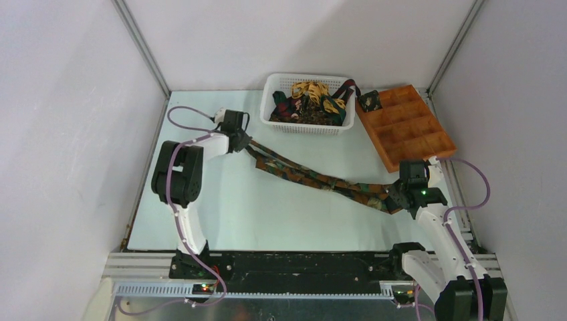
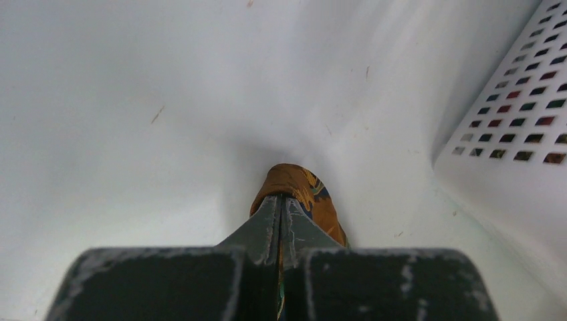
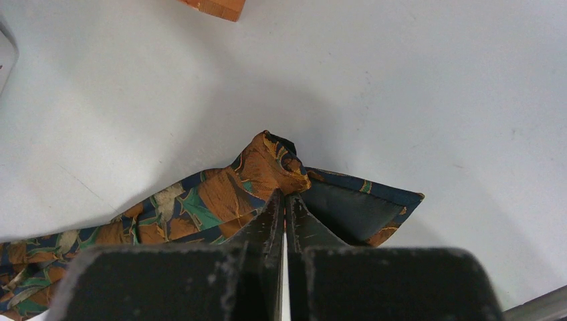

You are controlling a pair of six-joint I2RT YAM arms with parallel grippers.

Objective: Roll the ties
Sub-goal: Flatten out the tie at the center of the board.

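Note:
A long tie (image 1: 314, 178) patterned in green, brown and orange stretches across the table from back left to front right. My left gripper (image 1: 243, 142) is shut on its narrow end, and orange fabric (image 2: 297, 187) pokes out past the closed fingertips. My right gripper (image 1: 396, 198) is shut on the wide end (image 3: 267, 177), whose dark lining (image 3: 354, 207) folds out to the right of the jaws. More ties (image 1: 309, 103), yellow-gold and dark patterned, are heaped in the white basket.
The white plastic basket (image 1: 287, 125) stands at the back centre, close to my left gripper (image 2: 281, 198); its perforated wall (image 2: 515, 120) shows at the right of that view. An orange-brown compartment tray (image 1: 428, 144) lies back right with a small dark coil (image 1: 369, 101) in its far corner.

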